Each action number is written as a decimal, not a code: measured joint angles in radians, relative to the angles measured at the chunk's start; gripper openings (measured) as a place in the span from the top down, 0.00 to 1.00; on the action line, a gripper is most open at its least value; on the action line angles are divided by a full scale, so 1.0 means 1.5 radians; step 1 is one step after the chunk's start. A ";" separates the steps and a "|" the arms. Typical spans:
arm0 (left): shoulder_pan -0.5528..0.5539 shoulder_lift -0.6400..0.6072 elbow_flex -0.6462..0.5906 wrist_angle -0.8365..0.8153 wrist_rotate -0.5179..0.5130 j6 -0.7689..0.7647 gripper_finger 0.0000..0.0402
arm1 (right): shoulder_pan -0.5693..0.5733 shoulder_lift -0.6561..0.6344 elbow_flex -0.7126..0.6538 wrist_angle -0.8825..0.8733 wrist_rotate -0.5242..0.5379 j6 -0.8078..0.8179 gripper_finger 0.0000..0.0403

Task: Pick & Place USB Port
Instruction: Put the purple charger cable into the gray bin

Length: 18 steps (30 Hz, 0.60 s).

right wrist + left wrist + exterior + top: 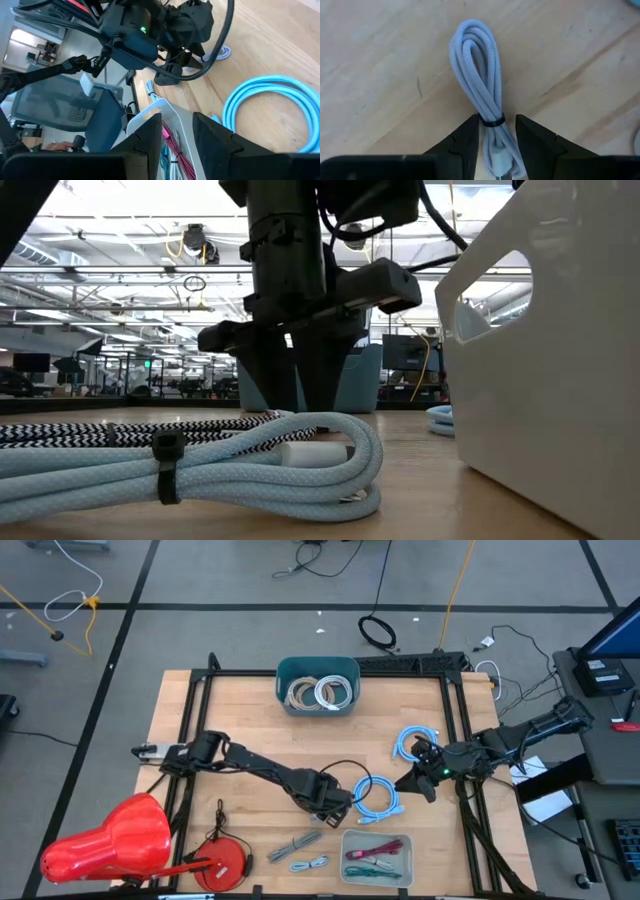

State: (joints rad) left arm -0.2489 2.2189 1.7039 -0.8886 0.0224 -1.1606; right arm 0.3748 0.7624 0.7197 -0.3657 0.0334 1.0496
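Wooden table (250,720) is seen to carry a bundled pale-blue cable (482,95), lying just beside the white bin (378,858). It is straddled by the left gripper (496,137), fingers parted, not clamped. Nearby, the right gripper (176,131) is held slightly parted, empty.

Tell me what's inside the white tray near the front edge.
The white tray holds a red cable, a white cable and a green cable, each bundled. Anything lying beneath those bundles is covered, so I can't tell.
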 joint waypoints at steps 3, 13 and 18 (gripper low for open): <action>0.002 -0.003 0.000 -0.001 -0.017 0.011 0.67 | 0.000 0.000 0.000 -0.004 0.000 0.001 0.74; 0.015 -0.005 0.004 0.001 0.004 0.020 0.67 | -0.002 0.001 0.000 -0.131 0.035 0.003 0.74; 0.020 -0.005 0.004 -0.001 0.015 0.029 0.67 | -0.002 0.002 0.000 -0.131 0.047 0.003 0.74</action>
State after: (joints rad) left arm -0.2193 2.2112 1.7100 -0.8905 0.0443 -1.1176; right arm 0.3725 0.7647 0.7197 -0.5620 0.1042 1.0539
